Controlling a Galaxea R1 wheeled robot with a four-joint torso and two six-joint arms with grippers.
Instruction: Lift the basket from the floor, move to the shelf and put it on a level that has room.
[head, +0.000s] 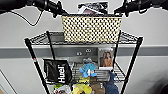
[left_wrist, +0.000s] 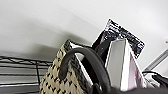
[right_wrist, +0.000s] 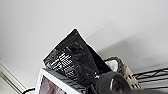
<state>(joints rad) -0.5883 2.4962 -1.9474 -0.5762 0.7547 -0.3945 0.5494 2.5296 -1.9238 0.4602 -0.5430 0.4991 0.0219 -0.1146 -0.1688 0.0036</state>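
Basket (head: 91, 28) sits on shelf (head: 132, 60) top level (head: 56, 38), spanning toward its right edge. Both pincers, left (head: 58, 10) and right (head: 123, 10), at the handles for balance; both gripping.

basket (head: 91, 29): cream woven fibre, coarse open weave with dark gaps, matt; darker braided rim
basket handle (left_wrist: 86, 65): dark smooth loop, faint sheen, looks like leather or plastic
shelf (head: 33, 60): thin black metal posts, smooth, slightly glossy
level (head: 56, 38): grey metal wire grid, black rim, bare and hard
black pouch (right_wrist: 71, 61): glossy crinkled foil or plastic film with white print, standing in the basket
white box (left_wrist: 120, 65): smooth card or paperboard, matt, pale pink face
black bag (head: 57, 71): soft dark cloth or plastic, white lettering, on the lower tier
plush toys (head: 87, 70): fuzzy cloth, blue and yellow
wall (head: 150, 27): smooth, matt, pale paint
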